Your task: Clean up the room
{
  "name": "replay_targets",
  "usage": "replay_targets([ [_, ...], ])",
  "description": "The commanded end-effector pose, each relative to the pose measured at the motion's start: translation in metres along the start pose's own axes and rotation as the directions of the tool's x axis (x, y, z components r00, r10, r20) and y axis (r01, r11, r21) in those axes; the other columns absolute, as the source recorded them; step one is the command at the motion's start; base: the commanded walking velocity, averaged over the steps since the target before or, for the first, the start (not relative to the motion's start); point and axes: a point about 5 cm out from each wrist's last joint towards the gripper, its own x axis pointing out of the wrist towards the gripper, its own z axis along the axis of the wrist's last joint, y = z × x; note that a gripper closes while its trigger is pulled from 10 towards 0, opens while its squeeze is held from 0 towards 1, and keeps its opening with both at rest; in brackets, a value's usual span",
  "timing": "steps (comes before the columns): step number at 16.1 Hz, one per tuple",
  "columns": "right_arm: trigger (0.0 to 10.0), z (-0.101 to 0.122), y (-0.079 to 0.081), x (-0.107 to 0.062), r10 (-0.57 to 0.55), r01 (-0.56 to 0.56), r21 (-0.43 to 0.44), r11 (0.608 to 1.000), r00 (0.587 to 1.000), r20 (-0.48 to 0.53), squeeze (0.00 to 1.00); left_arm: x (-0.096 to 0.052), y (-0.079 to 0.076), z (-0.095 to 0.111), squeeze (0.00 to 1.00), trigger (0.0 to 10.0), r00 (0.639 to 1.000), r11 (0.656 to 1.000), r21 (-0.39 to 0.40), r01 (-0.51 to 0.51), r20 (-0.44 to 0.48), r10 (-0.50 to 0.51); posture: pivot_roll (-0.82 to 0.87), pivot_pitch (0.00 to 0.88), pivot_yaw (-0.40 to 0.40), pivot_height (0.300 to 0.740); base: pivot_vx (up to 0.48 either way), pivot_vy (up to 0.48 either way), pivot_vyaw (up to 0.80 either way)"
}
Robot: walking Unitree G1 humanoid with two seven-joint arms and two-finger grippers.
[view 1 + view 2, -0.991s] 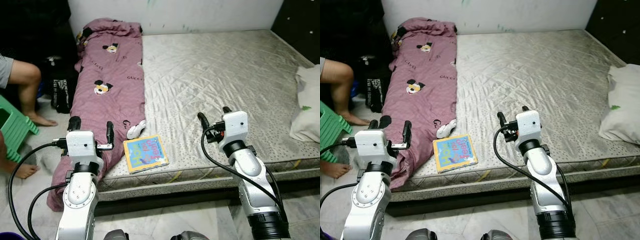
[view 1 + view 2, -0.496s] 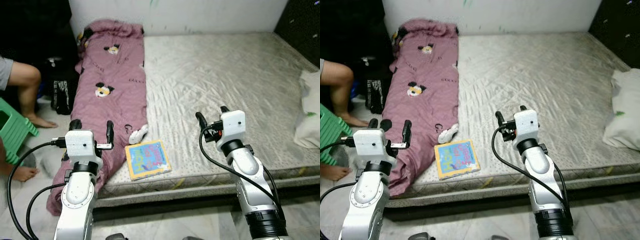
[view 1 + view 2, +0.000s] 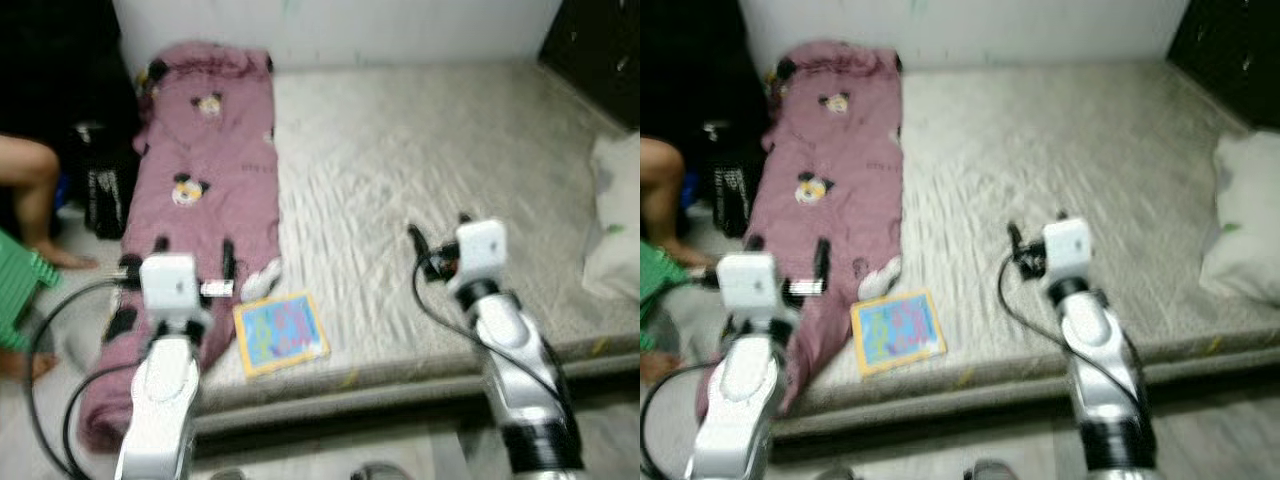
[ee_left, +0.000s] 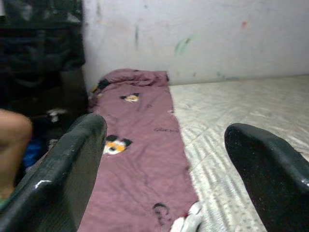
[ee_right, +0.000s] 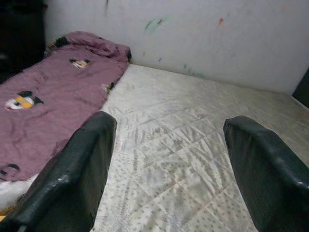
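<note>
A colourful children's book (image 3: pixel 280 332) lies flat near the front edge of the bare grey mattress (image 3: pixel 420 150). A maroon blanket (image 3: pixel 205 190) with cartoon mouse prints runs along the mattress's left side and spills over its front corner. A small white item (image 3: pixel 262 280) rests at the blanket's edge, just behind the book. My left gripper (image 3: pixel 194 250) is open and empty, hovering above the blanket's lower end, left of the book. My right gripper (image 3: pixel 438 228) is open and empty over the middle of the mattress. The eye views are blurred.
A white pillow (image 3: pixel 615 220) sits at the mattress's right edge. A person's bare leg (image 3: pixel 40 190), a green stool (image 3: pixel 20 290) and a black bag (image 3: pixel 100 190) are on the floor to the left. A white wall (image 4: pixel 203 38) backs the bed.
The head camera has moved and the picture is now blurred; the scene sits slightly lower and further left. Both arms keep the same raised pose, fingers still apart.
</note>
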Motion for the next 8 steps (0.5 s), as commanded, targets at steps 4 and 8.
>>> replay_targets([
  [4, 10.0, 0.0054, 0.0078, 0.0055, 0.028, -0.028, 0.026, 0.999, 0.999, 0.017, 0.00, -0.0005, 0.0060, -0.0019, 0.00, 10.0, 1.000, 1.000, 0.022, -0.014, -0.011, 0.014, -0.07, 0.022, 0.000, 0.740, 0.000, 0.000, 0.00],
  [8, 10.0, 0.0058, 0.0075, 0.0062, 0.029, -0.030, 0.017, 0.999, 0.999, 0.023, 0.00, -0.0001, 0.0053, -0.0016, 0.00, 10.0, 1.000, 1.000, 0.021, -0.013, -0.011, 0.013, -0.07, 0.022, 0.000, 0.740, 0.000, 0.000, 0.00],
])
